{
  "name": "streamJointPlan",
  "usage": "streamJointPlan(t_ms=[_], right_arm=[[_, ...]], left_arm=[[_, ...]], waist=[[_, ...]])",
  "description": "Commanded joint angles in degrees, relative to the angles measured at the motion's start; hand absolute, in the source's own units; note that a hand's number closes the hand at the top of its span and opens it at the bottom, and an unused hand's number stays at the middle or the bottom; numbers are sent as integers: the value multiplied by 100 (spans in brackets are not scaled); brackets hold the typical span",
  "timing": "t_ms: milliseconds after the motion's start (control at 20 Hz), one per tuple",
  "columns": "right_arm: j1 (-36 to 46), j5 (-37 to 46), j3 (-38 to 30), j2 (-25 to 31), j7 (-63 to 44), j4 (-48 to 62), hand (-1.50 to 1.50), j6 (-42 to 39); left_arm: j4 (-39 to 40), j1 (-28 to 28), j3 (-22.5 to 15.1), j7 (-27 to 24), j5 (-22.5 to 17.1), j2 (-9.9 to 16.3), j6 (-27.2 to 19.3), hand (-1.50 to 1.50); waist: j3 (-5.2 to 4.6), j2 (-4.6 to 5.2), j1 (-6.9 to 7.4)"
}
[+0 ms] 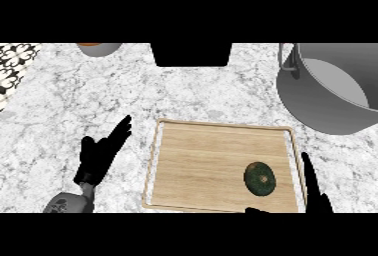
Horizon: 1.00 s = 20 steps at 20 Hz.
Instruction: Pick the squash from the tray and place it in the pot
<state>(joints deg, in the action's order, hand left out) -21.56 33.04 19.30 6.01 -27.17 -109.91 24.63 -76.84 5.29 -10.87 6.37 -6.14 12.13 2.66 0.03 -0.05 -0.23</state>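
A dark green squash (260,179) lies on the wooden tray (192,165), toward the tray's near right part. The large grey pot (332,92) stands at the far right of the counter, partly cut off by the view's edge. My right hand (316,192) shows at the lower right, just right of the tray's rim, fingers straight and pointing up; it stands a little right of the squash and does not touch it. My left hand (103,150) rests open on the counter left of the tray, fingers straight.
The counter is white marble. A dark rectangular object (192,54) sits at the far middle edge. A small grey bowl with something orange (97,48) is at the far left, and a patterned surface (15,62) runs along the left edge.
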Motion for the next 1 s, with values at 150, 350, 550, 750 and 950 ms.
streamJointPlan(t_ms=[150,350,550,750,950], right_arm=[[-313,-1158,138,-291,1810,558,-150,307],[-52,-1921,-159,-424,2117,615,-150,64],[503,-2280,-333,-590,2563,1622,-150,207],[435,-3153,-672,-596,3459,2355,-150,-112],[532,-3391,-1014,-375,3935,2798,-150,-530]], left_arm=[[18,466,329,401,-102,103,142,0],[518,121,269,-265,103,-50,210,0],[213,28,404,-185,103,4,341,0],[-251,16,197,420,242,-203,149,0],[-804,-120,362,760,153,-109,284,0]], waist=[[3,-1,-25],[-1,7,-13],[-1,7,19],[1,4,14],[0,-1,29]])
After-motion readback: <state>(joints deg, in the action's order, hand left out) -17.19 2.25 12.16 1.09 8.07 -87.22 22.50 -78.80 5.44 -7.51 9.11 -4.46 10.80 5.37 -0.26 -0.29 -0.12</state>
